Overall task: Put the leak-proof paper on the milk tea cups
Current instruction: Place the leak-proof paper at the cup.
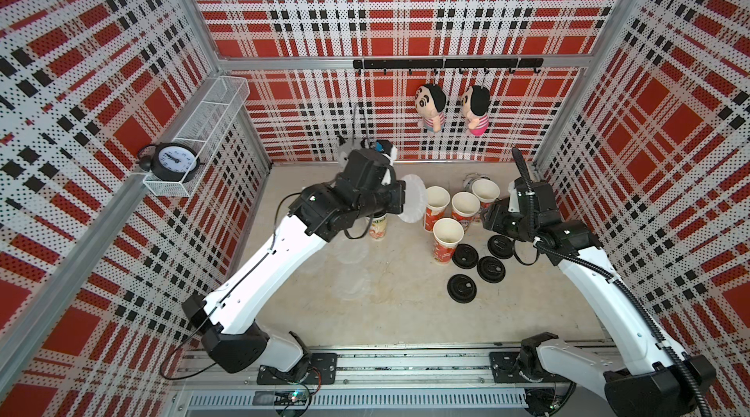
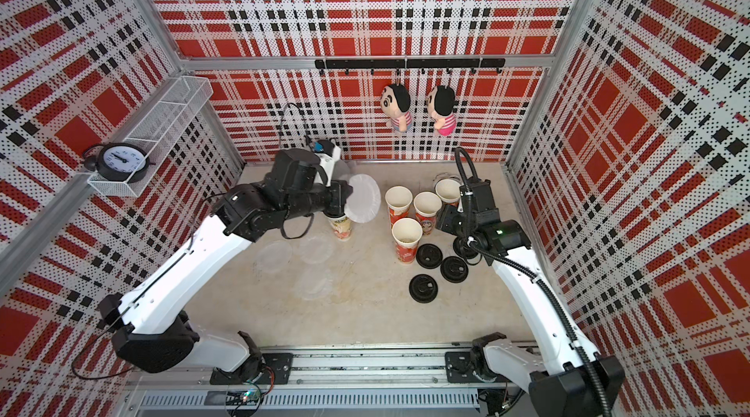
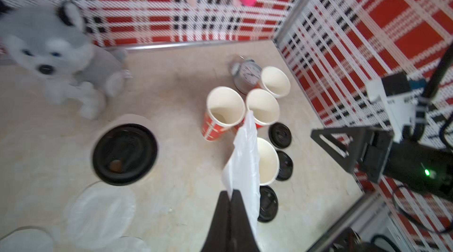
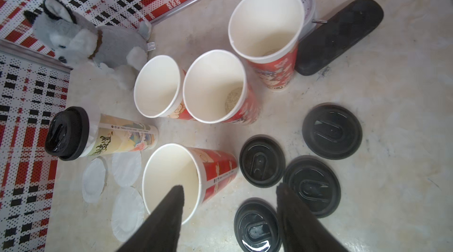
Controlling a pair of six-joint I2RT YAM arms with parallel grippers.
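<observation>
Nearest the rail, three loose sheets of leak-proof paper [image 4: 126, 167] are seen lying flat on the tabletop [image 1: 406, 313], none of them on a cup. Four black lids [image 1: 462, 287] are laid out well apart from them, toward the right arm's side.

Just beyond the lids, the right gripper [image 4: 230, 186] is held with its jaws apart and nothing between them, above the nearest red cup [image 1: 446, 250] and the lids. That cup's mouth is uncovered.

About level with it, on the left arm's side, the cream cup [image 4: 122, 135] is already capped with a fifth black lid [image 4: 66, 133]. A white fringe of paper shows under the lid's rim, so this cup is judged finished.

A little farther back, the left gripper [image 3: 230, 193] is clamped on the edge of a fourth sheet [image 1: 413, 199]. The sheet is held upright in the air between the cream cup and the far red cups, close to the leftmost of them but over no mouth yet.

Beyond that, three more red cups [image 1: 464, 206] are stood close together, all open. Behind them an alarm clock [image 3: 246, 76] is set, and a husky plush [image 4: 85, 37] sits by the back wall.

One cup of five is thus judged done. Four remain, and four sheets are counted for them. Laying the held sheet on a red cup is judged the step in hand.
</observation>
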